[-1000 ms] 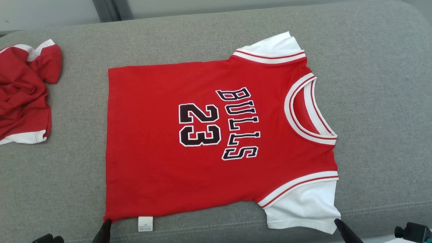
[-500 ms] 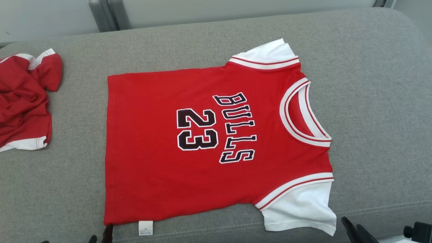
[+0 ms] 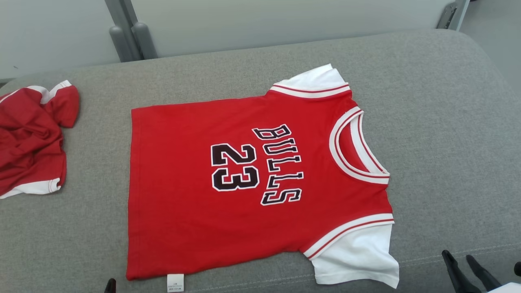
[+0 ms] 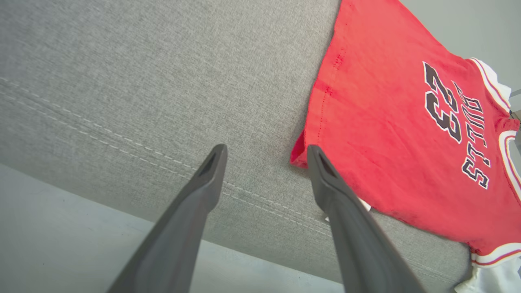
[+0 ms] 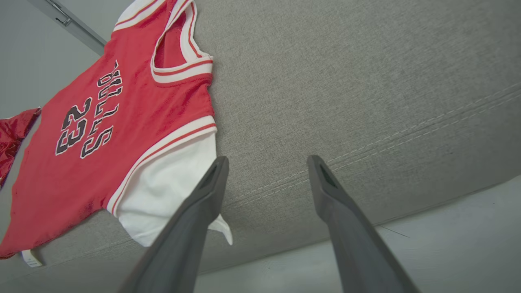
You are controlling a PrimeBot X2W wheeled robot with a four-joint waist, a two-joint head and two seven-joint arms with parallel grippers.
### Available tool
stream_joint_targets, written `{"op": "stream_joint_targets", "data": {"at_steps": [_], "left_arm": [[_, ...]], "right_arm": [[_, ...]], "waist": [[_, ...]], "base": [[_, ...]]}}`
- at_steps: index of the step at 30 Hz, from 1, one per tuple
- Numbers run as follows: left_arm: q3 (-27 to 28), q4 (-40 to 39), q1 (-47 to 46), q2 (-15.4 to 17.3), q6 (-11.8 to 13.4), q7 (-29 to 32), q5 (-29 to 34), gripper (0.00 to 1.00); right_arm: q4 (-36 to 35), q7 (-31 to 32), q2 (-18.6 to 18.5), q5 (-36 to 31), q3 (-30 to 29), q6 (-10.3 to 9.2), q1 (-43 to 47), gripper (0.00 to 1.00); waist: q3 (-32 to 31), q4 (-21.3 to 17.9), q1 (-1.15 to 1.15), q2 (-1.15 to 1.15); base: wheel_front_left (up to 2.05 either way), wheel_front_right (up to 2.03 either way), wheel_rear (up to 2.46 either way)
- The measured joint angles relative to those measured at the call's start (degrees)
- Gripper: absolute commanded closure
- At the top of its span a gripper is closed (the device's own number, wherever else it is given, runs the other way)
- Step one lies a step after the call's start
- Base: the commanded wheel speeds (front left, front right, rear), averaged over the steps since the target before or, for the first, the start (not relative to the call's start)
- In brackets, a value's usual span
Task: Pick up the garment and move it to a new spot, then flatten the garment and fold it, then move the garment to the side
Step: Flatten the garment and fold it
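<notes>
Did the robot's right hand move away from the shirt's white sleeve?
Yes. The right gripper has drawn back rightward from the white sleeve, whose corner it was at before.

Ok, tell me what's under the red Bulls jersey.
The jersey lies flat on the grey cushion, which shows all around it. A white tag pokes out at its near edge. Anything else beneath the fabric is covered.

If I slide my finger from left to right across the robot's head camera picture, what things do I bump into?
crumpled red cloth → red Bulls jersey → right pincer
</notes>
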Motion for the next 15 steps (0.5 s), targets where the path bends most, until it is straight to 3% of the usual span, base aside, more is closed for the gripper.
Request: {"op": "stream_joint_targets", "data": {"at_steps": [3,15], "left_arm": [[0.4,-0.9,0.0,0.6,0.3,-2.2,1.6,0.00],[1.8,-3.9,0.1,2.0,0.7,-4.9,10.8,0.00]], "right_arm": [[0.3,-0.7,-1.4,-4.4,-0.8,-0.24,-0.8,0.00],[0.1,-1.7,0.0,-16.6,-4.4,-0.26,-5.1,0.00]], "waist": [[-1.0,0.0,0.00,0.00],[-4.9,0.1,0.00,0.00]], "base": [[0.00,0.00,0.00],[0.00,0.00,0.00]]}}
